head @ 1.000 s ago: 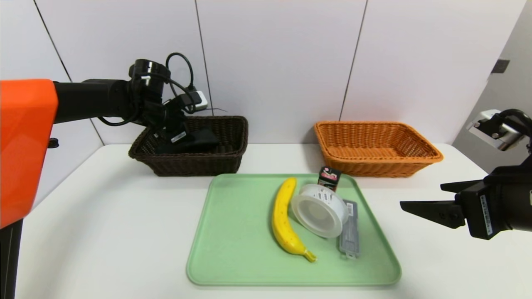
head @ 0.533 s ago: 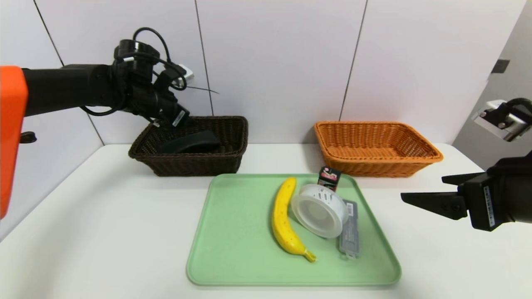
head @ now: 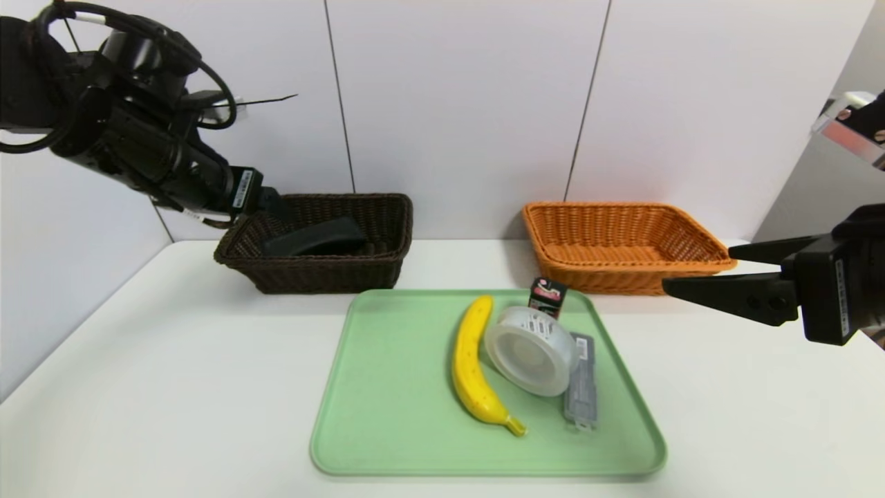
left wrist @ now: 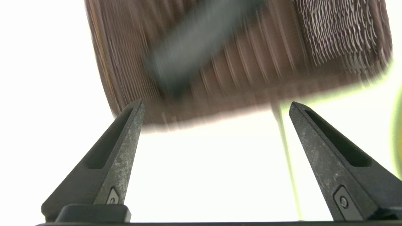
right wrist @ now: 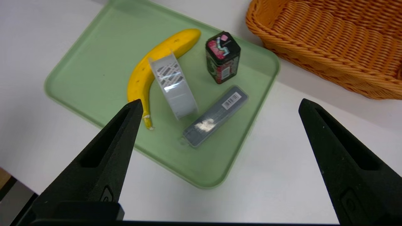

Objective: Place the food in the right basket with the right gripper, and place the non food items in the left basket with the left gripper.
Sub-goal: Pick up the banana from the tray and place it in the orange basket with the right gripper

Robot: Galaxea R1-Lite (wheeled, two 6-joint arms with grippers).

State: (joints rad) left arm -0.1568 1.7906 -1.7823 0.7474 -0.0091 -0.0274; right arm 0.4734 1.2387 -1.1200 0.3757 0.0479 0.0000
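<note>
Head view: a white desk (head: 173, 387) carries a green tray (head: 387, 415) near its front edge, with a dark brown basket (head: 318, 266) and an orange basket (head: 626, 242) along the back edge, the brown one on the robot's left. On the tray's right half lie a banana (head: 473, 366), a clear tape roll (head: 532, 349) touching it, a grey flat case (head: 581, 380) by the right rim, and a small dark tin (head: 547, 296) standing at the back rim. A black object (head: 314, 238) lies inside the brown basket. The left hand (head: 273, 202) hangs just above that basket's left rim. The right hand (head: 698, 280) hovers over the desk's right edge, beside the orange basket, fingers spread wide and empty.

Left wrist view: the left hand (left wrist: 216, 108) stands wide with nothing between its fingers; beyond it the brown basket (left wrist: 329, 47) shows blurred, and the dark streak (left wrist: 191, 47) inside is probably the black object.

Right wrist view: the right hand (right wrist: 220, 105) is wide open above the desk, framing the tray (right wrist: 94, 78). The banana (right wrist: 157, 66) lies against the tape roll (right wrist: 174, 84); the tin (right wrist: 223, 56) stands upright near the tray's corner by the orange basket (right wrist: 329, 40); the grey case (right wrist: 216, 116) lies apart from it.
</note>
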